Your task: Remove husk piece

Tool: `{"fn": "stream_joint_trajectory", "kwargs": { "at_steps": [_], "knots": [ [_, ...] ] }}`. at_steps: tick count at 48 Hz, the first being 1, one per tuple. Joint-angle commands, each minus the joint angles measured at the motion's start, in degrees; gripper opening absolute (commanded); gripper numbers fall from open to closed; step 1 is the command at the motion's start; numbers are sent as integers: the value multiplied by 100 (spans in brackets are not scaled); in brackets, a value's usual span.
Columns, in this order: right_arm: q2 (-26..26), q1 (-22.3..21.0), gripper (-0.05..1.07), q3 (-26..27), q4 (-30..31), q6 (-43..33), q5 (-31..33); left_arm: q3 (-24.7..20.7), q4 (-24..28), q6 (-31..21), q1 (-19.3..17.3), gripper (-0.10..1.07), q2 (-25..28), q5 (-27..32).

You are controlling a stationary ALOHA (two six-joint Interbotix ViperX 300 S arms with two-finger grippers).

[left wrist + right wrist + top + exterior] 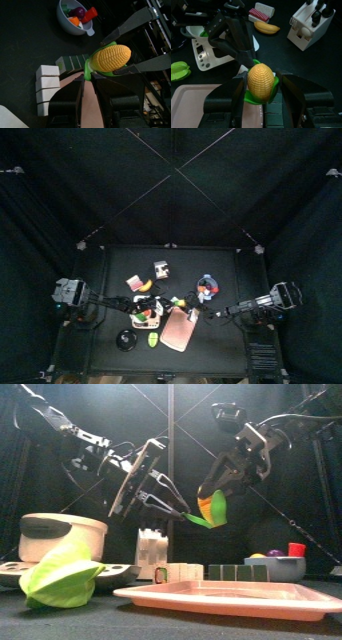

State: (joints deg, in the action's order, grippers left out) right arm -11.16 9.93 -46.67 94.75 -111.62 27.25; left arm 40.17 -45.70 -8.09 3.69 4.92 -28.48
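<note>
Corn (166, 309) shows only as a small bright spot from above, over the middle of the counter (114, 263), where both arms meet; a green star fruit lies near the pink tray (182, 328).

Front view: the cob (210, 509) hangs in the air between the two hands, above the tray (227, 594). A green star fruit lies on the counter at the left.

Left wrist view: the left hand (85, 79) pinches the green husk at the cob's base. Kernels on the cob (111, 57) are mostly bare.

Right wrist view: the right hand (260, 95) clamps the cob (260, 82) at its lower end, green leaf still around it there. I judge the last piece is gripped but not yet torn away.
</note>
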Motion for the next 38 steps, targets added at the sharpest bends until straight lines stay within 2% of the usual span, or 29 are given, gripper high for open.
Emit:
{"fn": "stream_joint_trajectory", "kwargs": {
  "at_steps": [1, 38],
  "knots": [
    [-105, 9, 71, 97, 18, -9, 0, -9, 0, 18, -53, 62, -167, -18],
    [-193, 9, 71, -9, -88, -18, 35, 431, -9, 18, -97, 62, -519, -53]
  ]
}}
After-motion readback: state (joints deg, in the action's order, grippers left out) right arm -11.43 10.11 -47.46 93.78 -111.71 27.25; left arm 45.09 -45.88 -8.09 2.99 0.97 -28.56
